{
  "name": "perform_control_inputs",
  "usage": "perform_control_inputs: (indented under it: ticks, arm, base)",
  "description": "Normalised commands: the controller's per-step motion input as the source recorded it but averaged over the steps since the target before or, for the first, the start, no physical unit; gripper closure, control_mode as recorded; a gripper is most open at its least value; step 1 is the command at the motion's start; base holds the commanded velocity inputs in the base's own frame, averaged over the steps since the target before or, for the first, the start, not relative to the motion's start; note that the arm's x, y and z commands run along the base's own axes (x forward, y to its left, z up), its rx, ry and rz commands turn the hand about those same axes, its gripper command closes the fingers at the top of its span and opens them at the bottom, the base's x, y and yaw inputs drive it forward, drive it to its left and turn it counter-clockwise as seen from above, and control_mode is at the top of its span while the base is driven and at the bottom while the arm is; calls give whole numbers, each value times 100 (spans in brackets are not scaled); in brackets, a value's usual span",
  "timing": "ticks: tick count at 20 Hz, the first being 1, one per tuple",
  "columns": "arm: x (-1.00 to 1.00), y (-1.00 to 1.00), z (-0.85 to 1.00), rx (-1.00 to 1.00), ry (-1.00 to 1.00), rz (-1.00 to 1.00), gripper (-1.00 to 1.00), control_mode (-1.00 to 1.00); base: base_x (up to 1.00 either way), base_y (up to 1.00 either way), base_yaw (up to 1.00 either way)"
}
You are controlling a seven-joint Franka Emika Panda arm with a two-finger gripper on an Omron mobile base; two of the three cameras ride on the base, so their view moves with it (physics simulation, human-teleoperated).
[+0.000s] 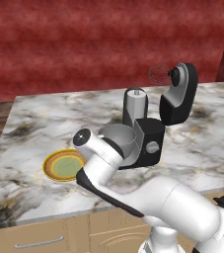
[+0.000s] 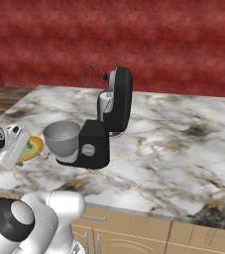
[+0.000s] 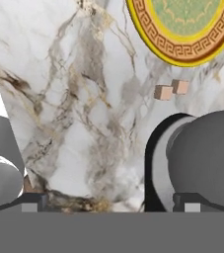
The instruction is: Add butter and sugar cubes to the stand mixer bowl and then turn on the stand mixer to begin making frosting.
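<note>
Marble counter carries everything you need, but the pieces are tiny and crowded. Your gripper hangs wide open and empty above the counter, its tips far apart at the bottom of the hand view. Two small tan cubes lie touching each other on the marble, between the yellow-rimmed plate and the grey stand mixer bowl. I judge these to be the sugar cubes, though their colour leaves that open; I cannot make out the butter with any certainty.

Watch these risks:
- Closing on both cubes at once may squeeze one out sideways, and it could skitter under the plate rim or against the mixer base.
- Descending here, a fingertip could strike the bowl wall, which sits just beside the cubes.
- The stand mixer has its head tilted back with the whisk raised; swinging the arm high to reach the bowl could clip it.
</note>
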Motion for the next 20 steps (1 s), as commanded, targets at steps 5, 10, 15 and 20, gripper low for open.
perform_control_inputs:
  ticks: [5, 10, 15, 20]
  arm:
    - [10, 23, -7, -5, 1, 0, -100, -100]
    - [19, 21, 0, -5, 5, 0, -100, -100]
    - [28, 3, 0, -7, 11, 0, -100, -100]
    - [22, 0, -7, -8, 8, 0, -100, -100]
  base:
    - [0, 0, 0]
    - [0, 0, 0]
    - [0, 0, 0]
    - [0, 0, 0]
